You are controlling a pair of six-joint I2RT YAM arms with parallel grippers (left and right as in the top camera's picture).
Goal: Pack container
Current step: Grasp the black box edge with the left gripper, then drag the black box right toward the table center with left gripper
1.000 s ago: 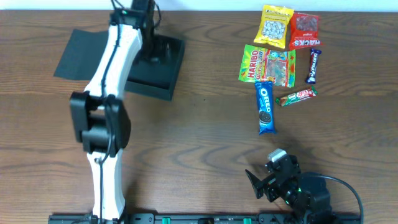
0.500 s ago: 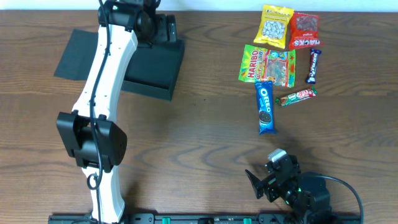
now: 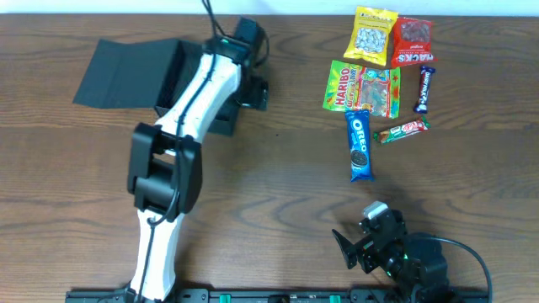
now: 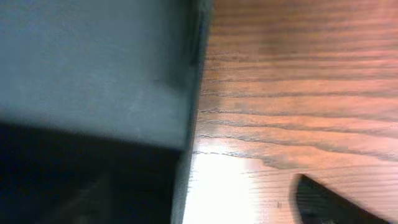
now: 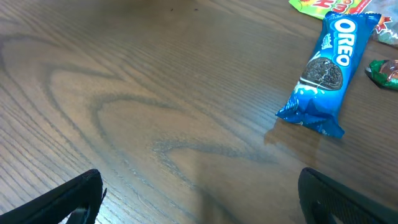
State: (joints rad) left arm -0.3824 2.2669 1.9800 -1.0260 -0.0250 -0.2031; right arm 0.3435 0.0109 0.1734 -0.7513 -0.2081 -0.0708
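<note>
The box is being crowded at its wall by the left tool, its opening not tellable, so a shove askew is being risked.

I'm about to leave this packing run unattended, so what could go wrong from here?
The left gripper sits by the right edge of the container, its arm lying across the box; a sideways move might shove it out of place. The snacks are bunched: the Oreo pack lies close to the Haribo bag and a green-and-red bar, so a grasp may drag a neighbour. Carrying snacks over, the open right gripper could meet that arm above the box.
</note>
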